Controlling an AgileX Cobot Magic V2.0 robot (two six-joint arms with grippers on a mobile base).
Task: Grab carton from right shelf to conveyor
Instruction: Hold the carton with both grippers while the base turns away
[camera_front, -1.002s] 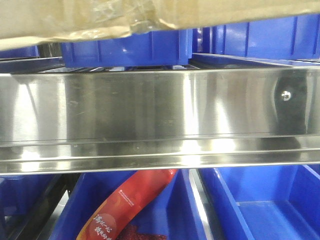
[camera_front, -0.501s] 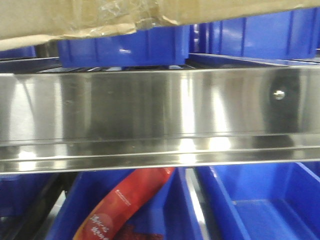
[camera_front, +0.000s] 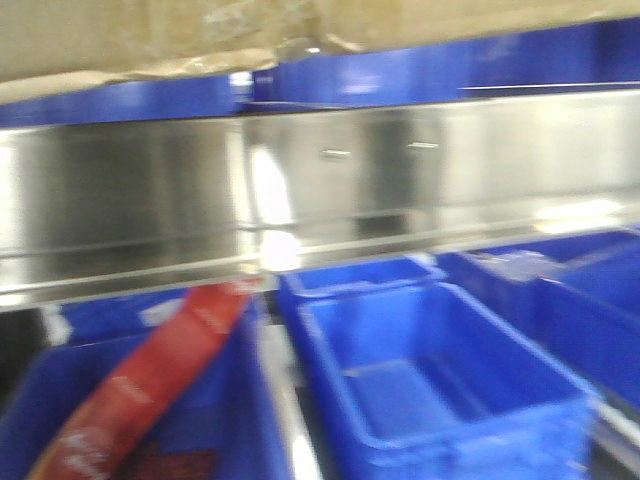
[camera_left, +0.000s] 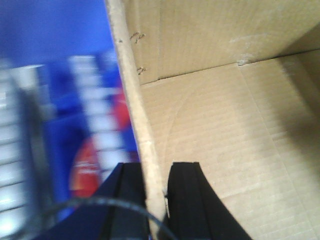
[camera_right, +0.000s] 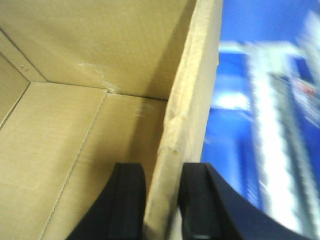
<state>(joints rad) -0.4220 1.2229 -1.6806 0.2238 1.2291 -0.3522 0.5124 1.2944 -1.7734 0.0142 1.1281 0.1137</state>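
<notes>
- We see the large plain brown corrugated cardboard carton (camera_front: 120, 35) along the top edge of the blurred front view, with crinkled clear tape on its lower seam.
- From the wrist views the carton (camera_left: 215, 125) is open-topped and bare inside (camera_right: 75, 125). One side wall is pinched in the left claw (camera_left: 156, 172) and the opposite wall in the right claw (camera_right: 161, 172).
- The shiny brushed stainless-steel shelf rail (camera_front: 400, 180) runs wide and reflective below the carton. We cannot tell whether they touch.

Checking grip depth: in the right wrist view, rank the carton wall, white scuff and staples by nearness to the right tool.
1. Carton wall: clamped in the right tool.
2. White scuff: at the far fold, leftward.
3. Staples: far left corner.
</notes>
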